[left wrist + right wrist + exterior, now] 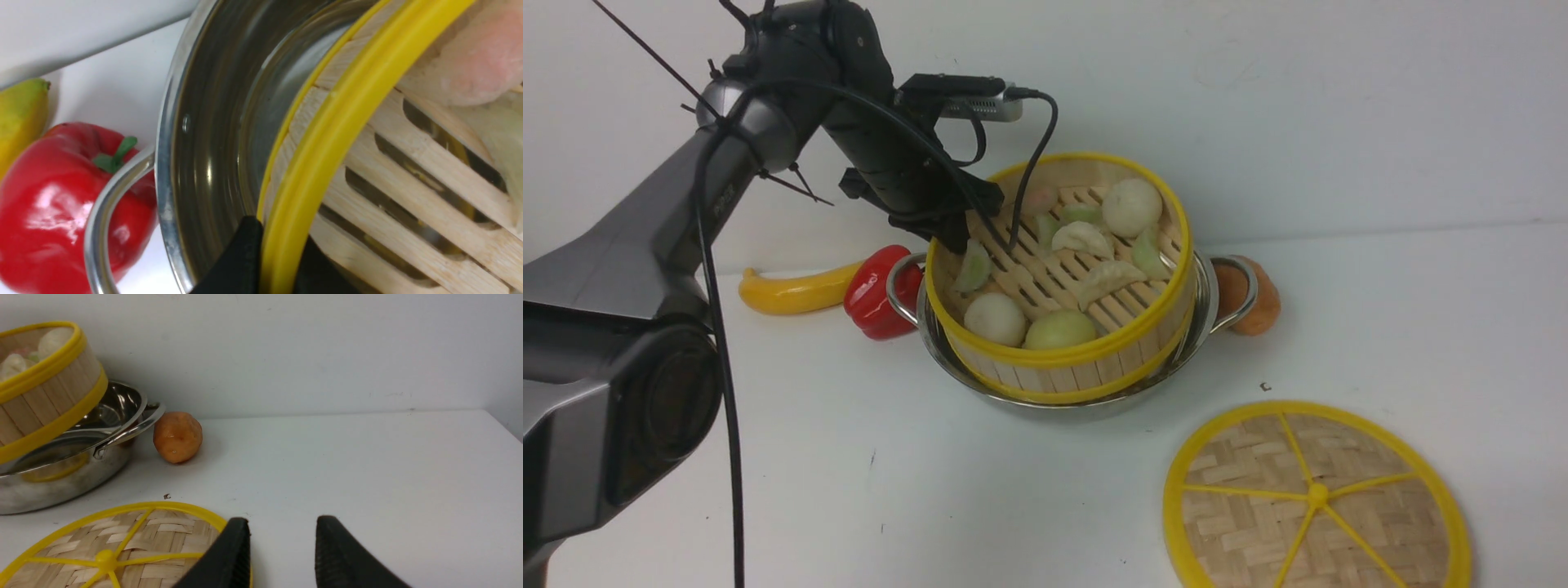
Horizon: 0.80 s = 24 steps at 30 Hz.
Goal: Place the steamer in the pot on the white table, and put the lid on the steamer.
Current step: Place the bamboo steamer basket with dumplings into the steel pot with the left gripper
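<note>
The steamer (1058, 282), with toy dumplings and buns on its slatted floor, sits tilted in the steel pot (1207, 304) on the white table (849, 474). Its far side is raised. My left gripper (949, 235) is shut on the steamer's yellow rim at the back left. In the left wrist view the rim (327, 134) runs between the black fingers (241, 261), with the pot's wall (212, 122) beside it. The lid (1316, 495) lies flat at the front right. My right gripper (282, 519) is open and empty, low over the table beside the lid (122, 547).
A red pepper (876, 292) and a yellow banana (792, 292) lie left of the pot, by its handle. An orange round thing (1258, 298) sits behind the right handle. A white wall stands close behind. The right wrist view shows the table's right edge (502, 424).
</note>
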### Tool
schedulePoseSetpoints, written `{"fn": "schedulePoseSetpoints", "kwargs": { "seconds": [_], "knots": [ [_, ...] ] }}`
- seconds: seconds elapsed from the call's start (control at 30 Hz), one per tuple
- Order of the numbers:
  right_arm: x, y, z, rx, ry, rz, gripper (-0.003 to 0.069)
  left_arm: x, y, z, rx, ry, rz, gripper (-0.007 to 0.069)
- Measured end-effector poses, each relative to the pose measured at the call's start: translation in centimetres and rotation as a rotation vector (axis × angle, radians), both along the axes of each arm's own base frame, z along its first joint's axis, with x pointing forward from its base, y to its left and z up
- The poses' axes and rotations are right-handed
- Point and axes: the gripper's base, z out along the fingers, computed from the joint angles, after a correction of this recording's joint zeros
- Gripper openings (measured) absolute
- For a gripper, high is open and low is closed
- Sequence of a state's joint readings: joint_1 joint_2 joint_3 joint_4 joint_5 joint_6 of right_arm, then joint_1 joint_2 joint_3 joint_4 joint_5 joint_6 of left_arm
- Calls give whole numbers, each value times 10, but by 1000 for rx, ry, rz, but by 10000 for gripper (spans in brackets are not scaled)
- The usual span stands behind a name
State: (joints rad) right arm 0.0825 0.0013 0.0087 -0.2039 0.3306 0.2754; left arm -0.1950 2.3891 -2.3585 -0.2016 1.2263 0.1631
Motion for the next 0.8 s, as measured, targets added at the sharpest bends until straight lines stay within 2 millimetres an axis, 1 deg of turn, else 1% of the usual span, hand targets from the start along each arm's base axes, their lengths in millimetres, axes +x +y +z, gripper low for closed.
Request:
{"fn": "schedulePoseSetpoints", "kwargs": {
  "seconds": [0.1, 0.3, 0.57, 0.63, 0.8],
  "knots": [
    [0, 0, 0, 0, 0, 0, 244, 3, 0, -1, -6, -26, 6, 31],
    [0, 0, 0, 0, 0, 0, 244, 6, -1, -10, -4, -21, 8, 31],
    [0, 0, 0, 0, 0, 0, 244, 9, -1, -10, -8, -49, 11, 31],
    [0, 0, 0, 0, 0, 0, 244, 10, -2, -14, -10, -48, 13, 31],
    [0, 0, 0, 0, 0, 0, 244, 15, -3, -38, -6, -10, 14, 31]
  ]
}}
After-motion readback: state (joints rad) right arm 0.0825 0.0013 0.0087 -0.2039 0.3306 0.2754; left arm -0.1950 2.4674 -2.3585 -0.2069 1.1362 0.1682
